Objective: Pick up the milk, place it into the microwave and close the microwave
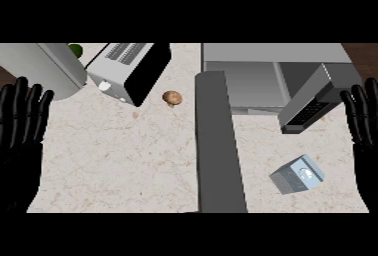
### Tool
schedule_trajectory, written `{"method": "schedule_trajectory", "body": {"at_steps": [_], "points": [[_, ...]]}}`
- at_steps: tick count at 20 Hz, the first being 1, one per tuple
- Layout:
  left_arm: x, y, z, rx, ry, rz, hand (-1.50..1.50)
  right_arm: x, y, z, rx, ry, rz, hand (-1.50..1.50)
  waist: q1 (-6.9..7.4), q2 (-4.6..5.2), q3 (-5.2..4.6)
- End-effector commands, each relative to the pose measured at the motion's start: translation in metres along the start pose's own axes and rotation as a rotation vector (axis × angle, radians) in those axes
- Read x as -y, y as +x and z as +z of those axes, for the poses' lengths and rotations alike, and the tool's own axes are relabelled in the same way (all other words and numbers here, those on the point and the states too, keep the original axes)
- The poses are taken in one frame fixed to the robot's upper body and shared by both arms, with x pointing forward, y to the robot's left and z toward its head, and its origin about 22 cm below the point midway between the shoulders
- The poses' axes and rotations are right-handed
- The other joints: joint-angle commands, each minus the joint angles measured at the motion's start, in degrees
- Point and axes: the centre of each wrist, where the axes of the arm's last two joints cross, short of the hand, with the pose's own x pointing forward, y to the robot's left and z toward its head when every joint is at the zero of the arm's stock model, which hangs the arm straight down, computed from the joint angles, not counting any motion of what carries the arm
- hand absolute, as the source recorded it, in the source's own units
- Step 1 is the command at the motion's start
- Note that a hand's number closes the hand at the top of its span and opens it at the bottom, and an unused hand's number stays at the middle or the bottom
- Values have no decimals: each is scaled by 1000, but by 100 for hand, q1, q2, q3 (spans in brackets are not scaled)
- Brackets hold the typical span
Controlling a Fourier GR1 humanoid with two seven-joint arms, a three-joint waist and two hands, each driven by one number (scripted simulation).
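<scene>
While door [303, 107] hangs open, milk [297, 174] lies outside.

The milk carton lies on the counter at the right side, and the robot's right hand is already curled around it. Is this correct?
Not quite. The milk carton does lie on the counter at the right side, but the right hand is not curled around it. The head view shows that hand open at the right edge, fingers up, apart from the carton. Nothing holds the carton.
</scene>
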Motion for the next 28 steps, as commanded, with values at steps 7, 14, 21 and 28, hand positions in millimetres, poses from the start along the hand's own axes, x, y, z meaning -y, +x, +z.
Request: {"method": "schedule_trajectory", "body": {"at_steps": [7, 14, 21, 28], "points": [[-11, -35, -4, -147, 36, 116, -150, -34, 7, 30, -61, 233, -336, -150, -56, 220, 17], [-24, -29, 27, -133, 31, 90, -150, -23, 35, 85, -103, 255, -386, -150, -94, 183, 18], [-16, -27, 66, -157, 23, 122, -150, -22, 38, 94, -102, 165, -299, -150, -75, 188, 15], [-24, -20, 63, -160, 32, 94, -150, -19, 18, 98, -85, 67, -150, -150, -83, 192, 18]]}}
